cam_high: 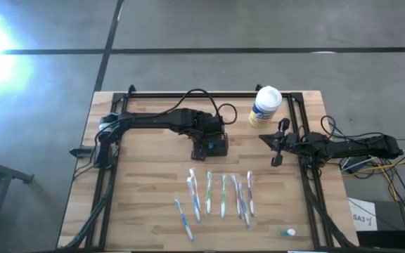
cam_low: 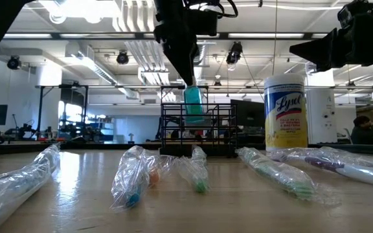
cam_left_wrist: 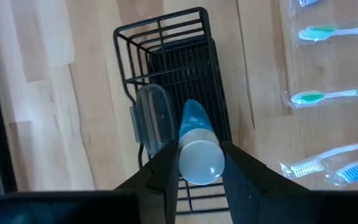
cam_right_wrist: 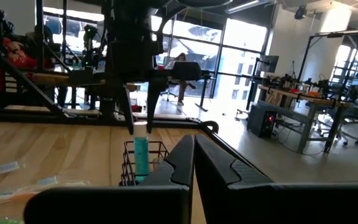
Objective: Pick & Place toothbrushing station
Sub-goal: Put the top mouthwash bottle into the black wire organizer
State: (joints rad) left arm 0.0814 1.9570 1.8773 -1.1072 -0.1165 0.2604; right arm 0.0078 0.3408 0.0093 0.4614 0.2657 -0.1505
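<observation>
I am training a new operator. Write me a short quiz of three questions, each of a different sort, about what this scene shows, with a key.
1. True or false: the left pincer holds a blue tube with a white cap above the black wire caddy.
2. Multiple choice: where does the white-and-yellow wipes tub stand in the high view? A) among the toothbrushes; B) near the table's far edge, beside the right arm; C) inside the caddy.
3. Fill in: the wrapped toothbrushes lie in a row on the ____ table.

Key: 1 true. 2 B. 3 wooden. The right pincer waits off to the side, its fingers together.
</observation>
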